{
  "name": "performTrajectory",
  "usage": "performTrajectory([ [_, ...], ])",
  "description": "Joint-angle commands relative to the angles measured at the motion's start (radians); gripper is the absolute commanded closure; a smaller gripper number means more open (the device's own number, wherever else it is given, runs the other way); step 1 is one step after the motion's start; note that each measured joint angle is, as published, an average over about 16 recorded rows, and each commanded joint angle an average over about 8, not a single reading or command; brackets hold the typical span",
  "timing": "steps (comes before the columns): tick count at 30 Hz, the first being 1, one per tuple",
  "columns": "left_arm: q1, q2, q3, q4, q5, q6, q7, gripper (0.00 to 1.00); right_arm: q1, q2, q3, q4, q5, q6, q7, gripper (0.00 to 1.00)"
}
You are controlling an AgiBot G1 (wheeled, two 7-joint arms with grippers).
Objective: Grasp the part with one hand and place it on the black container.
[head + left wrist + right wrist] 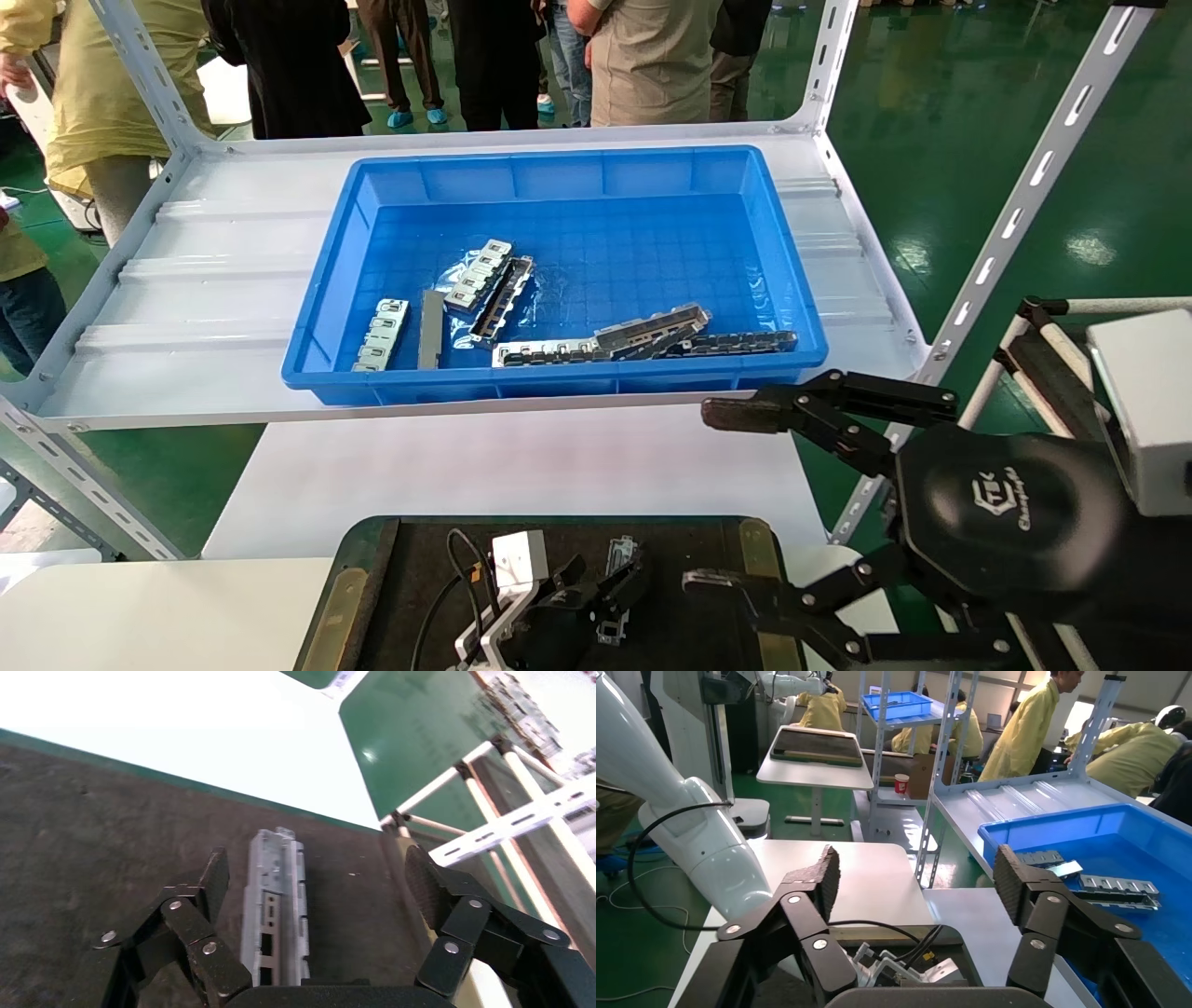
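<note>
While the part (pixel 276 903) lies flat on the black container (pixel 428 578) at the bottom centre of the head view, the left gripper (pixel 313 881) hangs low over it with its fingers spread wide, one pad (pixel 214 874) just beside the rail's edge and the other well clear on the far side; nothing is pinched. Judging by this, the placing is essentially made and the step in hand is the release and retreat. To do it well, the hand should lift straight up before swinging away, so that the near pad does not drag the rail across the textured mat or tip it onto its raised edge. Its cable (pixel 456 559) should be kept clear of the part too. At the lower right of the head view the right gripper (pixel 726 494) is parked beside the container, spread and empty. In the upper middle, the blue bin (pixel 559 168) on the shelf holds more metal pieces.
</note>
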Motion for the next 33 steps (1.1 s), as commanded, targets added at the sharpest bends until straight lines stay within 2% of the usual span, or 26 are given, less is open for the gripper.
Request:
performTrajectory([
  [1, -0.008, -0.015, 0.001, -0.012, 0.018, 0.022, -0.021, 0.00, 0.000, 0.000, 0.000, 0.000, 0.000, 0.000, 0.000, 0.00],
  [18, -0.040, -0.277, -0.008, -0.310, 0.154, 0.249, -0.135, 0.00, 0.000, 0.000, 0.000, 0.000, 0.000, 0.000, 0.000, 0.00],
  [26, -0.057, -0.324, -0.020, -0.332, 0.198, 0.322, -0.118, 0.00, 0.000, 0.000, 0.000, 0.000, 0.000, 0.000, 0.000, 0.00],
  [33, -0.068, -0.339, -0.034, -0.340, 0.210, 0.396, -0.050, 0.00, 0.000, 0.000, 0.000, 0.000, 0.000, 0.000, 0.000, 0.00],
])
